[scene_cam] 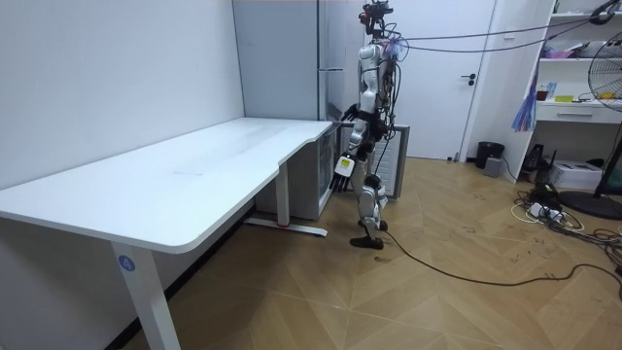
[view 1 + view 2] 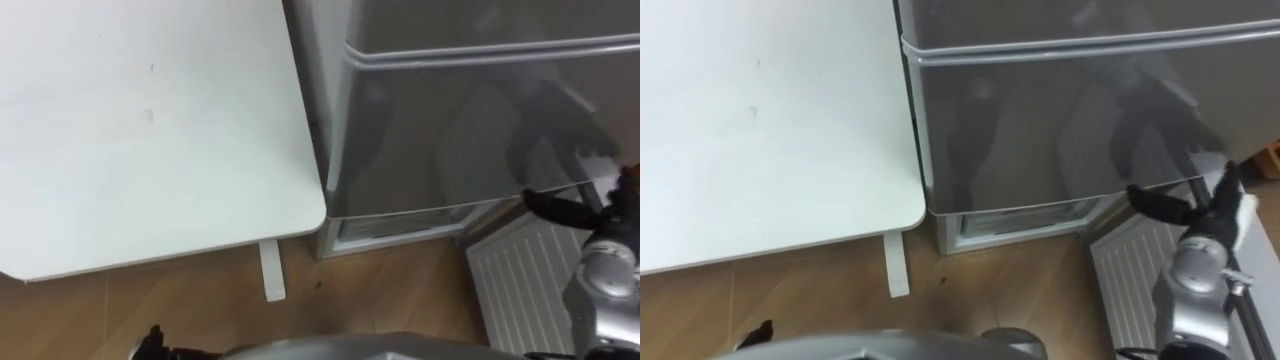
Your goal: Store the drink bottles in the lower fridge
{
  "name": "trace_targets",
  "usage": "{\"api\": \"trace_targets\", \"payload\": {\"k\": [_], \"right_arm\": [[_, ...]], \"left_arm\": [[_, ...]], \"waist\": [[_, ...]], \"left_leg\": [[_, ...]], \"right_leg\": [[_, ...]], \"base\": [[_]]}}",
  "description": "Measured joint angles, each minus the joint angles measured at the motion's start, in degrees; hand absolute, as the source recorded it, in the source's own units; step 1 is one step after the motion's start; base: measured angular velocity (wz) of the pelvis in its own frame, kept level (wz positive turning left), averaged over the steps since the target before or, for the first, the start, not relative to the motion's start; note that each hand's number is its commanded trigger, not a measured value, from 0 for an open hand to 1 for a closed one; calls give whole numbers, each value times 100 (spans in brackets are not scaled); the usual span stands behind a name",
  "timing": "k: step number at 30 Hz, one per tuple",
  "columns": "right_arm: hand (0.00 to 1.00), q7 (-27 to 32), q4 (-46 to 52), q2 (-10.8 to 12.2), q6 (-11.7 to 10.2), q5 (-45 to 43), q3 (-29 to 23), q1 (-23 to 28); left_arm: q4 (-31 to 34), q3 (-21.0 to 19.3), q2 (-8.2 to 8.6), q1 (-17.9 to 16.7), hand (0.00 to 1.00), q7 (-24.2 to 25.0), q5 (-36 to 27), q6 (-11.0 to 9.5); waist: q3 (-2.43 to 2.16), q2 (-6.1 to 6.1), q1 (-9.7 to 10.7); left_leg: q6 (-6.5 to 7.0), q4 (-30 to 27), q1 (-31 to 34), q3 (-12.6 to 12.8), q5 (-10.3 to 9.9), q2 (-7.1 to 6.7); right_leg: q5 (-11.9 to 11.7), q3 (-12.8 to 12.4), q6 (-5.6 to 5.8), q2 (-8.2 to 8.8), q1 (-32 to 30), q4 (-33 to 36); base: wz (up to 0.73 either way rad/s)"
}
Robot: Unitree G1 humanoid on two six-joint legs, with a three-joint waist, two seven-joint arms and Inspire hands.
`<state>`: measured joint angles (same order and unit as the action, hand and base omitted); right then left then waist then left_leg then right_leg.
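I stand facing a grey fridge [image 2: 480, 120] beside a white desk. Its middle door [image 2: 1060, 130] has a glossy front, and a pale strip shows beneath the door's bottom edge. My right hand [image 2: 1200, 215] is at the door's lower right corner, thumb stretched left along the bottom edge and fingers pointing up; whether it touches the door I cannot tell. In the room view my left hand [image 1: 341, 173] hangs by my thigh with relaxed fingers, holding nothing. The seam to the upper door [image 2: 480, 50] runs across the top.
The white desk [image 2: 140, 130] lies on my left, its corner close to the fridge, with a white leg foot [image 2: 272, 270] on the wooden floor. A white ribbed panel [image 2: 520, 280] stands low on my right.
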<state>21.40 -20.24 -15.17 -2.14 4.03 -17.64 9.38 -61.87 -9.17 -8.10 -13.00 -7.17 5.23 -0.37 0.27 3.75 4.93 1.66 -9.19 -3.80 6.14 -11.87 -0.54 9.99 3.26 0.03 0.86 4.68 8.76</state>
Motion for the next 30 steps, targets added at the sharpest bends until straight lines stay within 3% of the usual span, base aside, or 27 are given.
{"api": "trace_targets", "payload": {"k": [7, 12, 16, 21, 25, 30], "right_arm": [[0, 380, 72, -37, -15, 18, -219, 8], [0, 420, 63, -39, -36, 289, -520, 46], [0, 404, -175, -39, -37, 591, -648, 95], [0, 344, -1024, -39, -56, 1124, -835, 42], [0, 332, -1860, -73, -24, 1414, -1149, -66], [0, 59, -2735, -364, 56, 1883, -1213, -275]], "left_arm": [[173, -28, -50, -158, 0, -8, 8, 0], [174, -271, -127, -248, 0, -13, 9, 31], [175, -296, -142, -271, 0, -13, 21, 65], [178, -378, -144, -276, 0, -13, 119, 65], [177, -444, -154, -284, 0, -10, 264, 83], [181, -461, -162, -267, 0, -2, 446, 170]], "waist": [[-12, 100, 6], [-39, 204, 23], [-42, 213, 41], [-56, 198, 108], [-36, 200, 123], [-31, 198, 256]], "left_leg": [[0, 0, -1, 32, 0, -11], [-1, -2, -5, 68, 0, 13], [-1, -4, -3, 66, -2, 11], [1, -4, -8, 15, -3, 3], [1, -2, -3, 30, -3, 3], [1, 15, -2, 14, -2, 7]], "right_leg": [[8, 9, 12, 16, 17, -12], [7, 9, 12, 1, 18, -12], [5, 22, 9, 5, 15, 1], [5, 11, 9, 6, 29, 10], [5, 6, 9, 4, 26, 12], [5, 12, 9, 3, 26, 15]], "base": [[0], [0], [0], [0], [0], [0]]}}
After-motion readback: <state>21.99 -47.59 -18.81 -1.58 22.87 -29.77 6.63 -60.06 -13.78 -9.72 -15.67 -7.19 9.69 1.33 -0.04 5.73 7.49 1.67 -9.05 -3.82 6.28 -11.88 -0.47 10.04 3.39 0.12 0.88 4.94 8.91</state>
